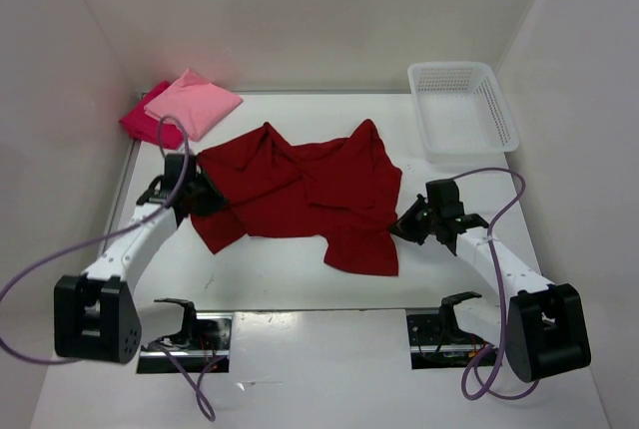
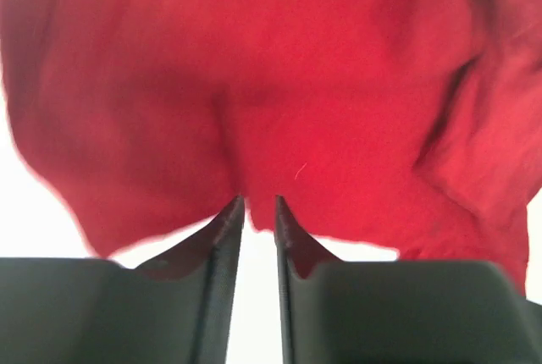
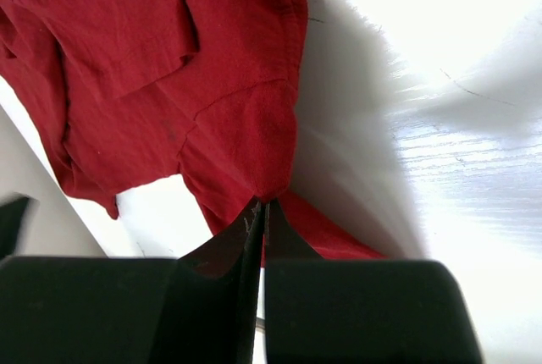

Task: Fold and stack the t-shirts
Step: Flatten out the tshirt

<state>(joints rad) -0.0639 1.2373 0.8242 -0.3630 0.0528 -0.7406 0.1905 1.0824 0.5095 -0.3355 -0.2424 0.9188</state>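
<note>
The dark red t-shirt (image 1: 300, 190) lies spread and rumpled across the middle of the table. My left gripper (image 1: 207, 196) is at its left edge. In the left wrist view the jaws (image 2: 260, 203) stand a little apart, and the shirt's hem (image 2: 271, 85) just reaches the tips. My right gripper (image 1: 401, 223) is at the shirt's right edge. It is shut (image 3: 264, 205) on a pinch of the dark red cloth (image 3: 169, 42). A folded light pink t-shirt (image 1: 195, 102) rests on a folded crimson-magenta t-shirt (image 1: 143, 120) at the back left corner.
A white lattice basket (image 1: 462, 110) stands at the back right, with nothing showing inside it. White walls close in the table on the left, back and right. Purple cables loop from both arms near the front edge.
</note>
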